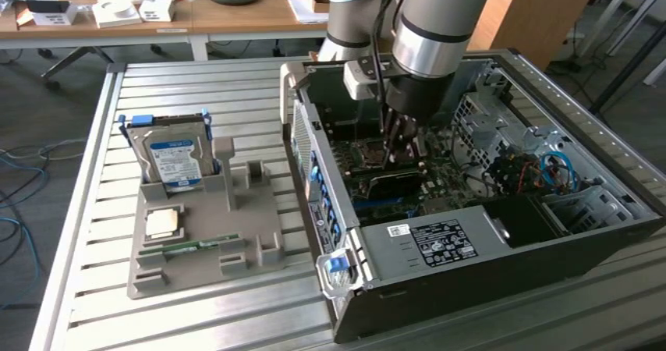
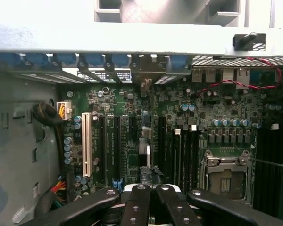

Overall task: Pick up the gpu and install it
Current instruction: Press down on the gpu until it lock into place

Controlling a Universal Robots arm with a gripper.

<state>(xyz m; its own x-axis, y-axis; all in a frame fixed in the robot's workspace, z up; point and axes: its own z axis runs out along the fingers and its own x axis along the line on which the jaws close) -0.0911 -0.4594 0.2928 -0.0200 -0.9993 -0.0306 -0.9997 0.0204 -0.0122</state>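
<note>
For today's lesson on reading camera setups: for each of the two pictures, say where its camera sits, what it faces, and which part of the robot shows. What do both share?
Exterior view: off the arm, above the slatted table, looking down at the open computer case; the arm reaches in.
Wrist view: on the wrist, above the case, facing the motherboard; the shut gripper shows.
Shared: motherboard and empty processor socket.

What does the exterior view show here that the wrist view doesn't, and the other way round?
Exterior view alone: the grey parts tray beside the case, holding the hard drive and a green memory stick, and the arm reaching down into the case.

Wrist view alone: the white expansion slot and the red wire.

Both: the open computer case, its motherboard, the CPU socket and the shut gripper, over the board.
</note>
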